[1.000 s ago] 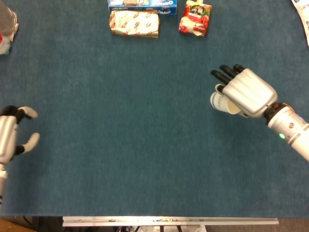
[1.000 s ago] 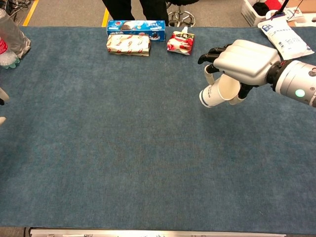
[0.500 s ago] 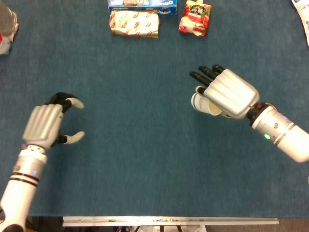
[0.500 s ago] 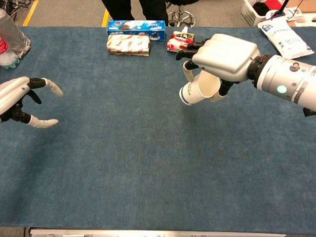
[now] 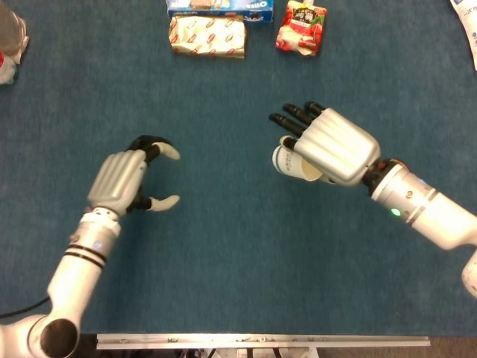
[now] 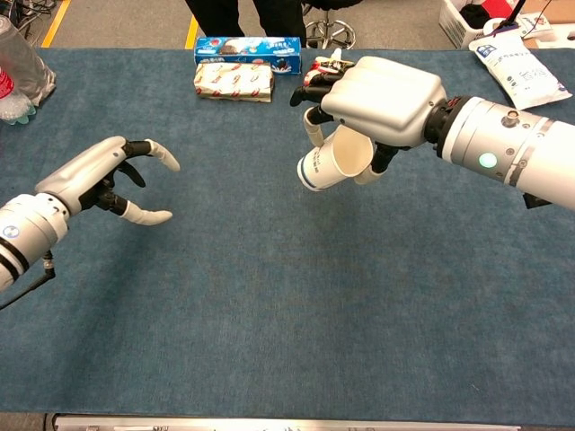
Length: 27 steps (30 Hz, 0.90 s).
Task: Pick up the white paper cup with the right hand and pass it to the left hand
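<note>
Our right hand [image 6: 382,94], gripping the white paper cup [image 6: 334,160], has carried it leftward above the table's middle. Our left hand [image 6: 106,175] has come in, fingers spread. We judge the handover is close.

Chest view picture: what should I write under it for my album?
Right hand holds the white paper cup out toward the open left hand.

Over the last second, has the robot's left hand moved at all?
Yes. The left hand has come in from the table's left edge toward the middle, nearer the white paper cup, judged against the fixed gold snack packet.
</note>
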### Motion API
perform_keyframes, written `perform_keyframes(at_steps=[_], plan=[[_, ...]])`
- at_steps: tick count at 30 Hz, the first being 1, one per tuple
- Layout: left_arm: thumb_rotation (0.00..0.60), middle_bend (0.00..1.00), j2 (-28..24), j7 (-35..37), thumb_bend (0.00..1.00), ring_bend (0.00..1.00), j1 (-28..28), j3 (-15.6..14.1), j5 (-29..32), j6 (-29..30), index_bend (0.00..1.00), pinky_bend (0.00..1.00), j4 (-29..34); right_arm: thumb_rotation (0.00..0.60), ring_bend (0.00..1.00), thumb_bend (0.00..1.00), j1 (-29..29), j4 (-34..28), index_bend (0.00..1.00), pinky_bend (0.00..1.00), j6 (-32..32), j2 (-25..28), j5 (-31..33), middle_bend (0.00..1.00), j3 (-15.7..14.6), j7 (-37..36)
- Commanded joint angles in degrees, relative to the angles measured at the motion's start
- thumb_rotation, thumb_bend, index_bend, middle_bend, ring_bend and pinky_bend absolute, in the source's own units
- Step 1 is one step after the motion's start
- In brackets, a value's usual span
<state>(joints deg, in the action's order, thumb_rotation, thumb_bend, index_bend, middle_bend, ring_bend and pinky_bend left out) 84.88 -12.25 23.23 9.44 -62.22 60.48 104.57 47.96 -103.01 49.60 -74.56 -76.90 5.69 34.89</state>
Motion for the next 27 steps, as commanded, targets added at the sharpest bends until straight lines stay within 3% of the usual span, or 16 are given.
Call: perform_keyframes(at_steps=[1,15,27], plan=[[0.600,0.22,2.2,0.8,0.17,0.13,1.6,1.1,1.0,-0.6,0.33,0.33,-1.4,0.600,0.14,0.00,0.4,0.3,0.48,0.28,-0.1,-0.5,-0.3,0.16,0.1,-0.2],[0.600,0.21,7.6,7.1,0.17,0.13,5.6,5.1,4.2,-2.1,0.33,0.33,-3.4,0.600,0.14,0.00,1.6,1.2,0.48,0.28,0.5,-2.7,-1.0,0.16,0.2,-0.4],[0.600,0.16,9.7,9.4,0.16,0.09,8.6,6.3,7.5,-4.4,0.32,0.31,-2.3,0.600,0.14,0.00,2.2,2.4,0.48,0.28,2.0,-4.5,-3.6,0.17,0.4,-1.1]])
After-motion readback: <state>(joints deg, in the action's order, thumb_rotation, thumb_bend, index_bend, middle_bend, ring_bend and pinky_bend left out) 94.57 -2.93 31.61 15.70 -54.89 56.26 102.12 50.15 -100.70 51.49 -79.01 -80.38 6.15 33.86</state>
